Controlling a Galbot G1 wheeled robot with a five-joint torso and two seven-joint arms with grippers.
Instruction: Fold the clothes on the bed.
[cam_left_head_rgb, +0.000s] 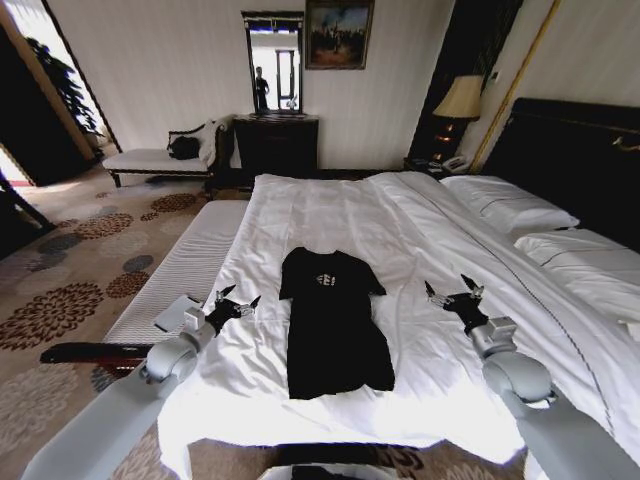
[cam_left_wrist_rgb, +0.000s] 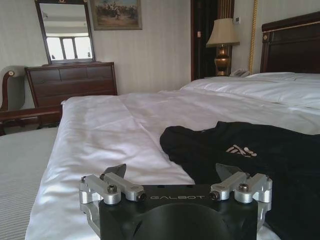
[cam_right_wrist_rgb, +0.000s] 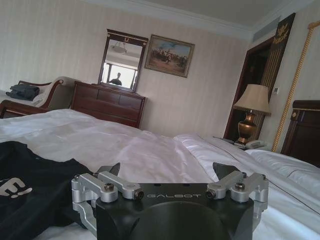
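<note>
A soft black short-sleeved T-shirt (cam_left_head_rgb: 333, 325) lies flat on the white-sheeted bed (cam_left_head_rgb: 330, 215); left gripper (cam_left_head_rgb: 236, 303) and right gripper (cam_left_head_rgb: 453, 291) flank it, jaws spread wide and empty.

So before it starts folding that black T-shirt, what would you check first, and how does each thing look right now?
1. T-shirt lies flat and spread on the bed: ok.
2. Lettering faces up: ok.
3. Left gripper open and holding nothing, beside the shirt's left sleeve: ok.
4. Right gripper open and holding nothing, off the shirt's right side: ok.
5. Nothing lying on the shirt: ok.
6. Sheet under the shirt free of wrinkles: not ok, creases show around it.
</note>
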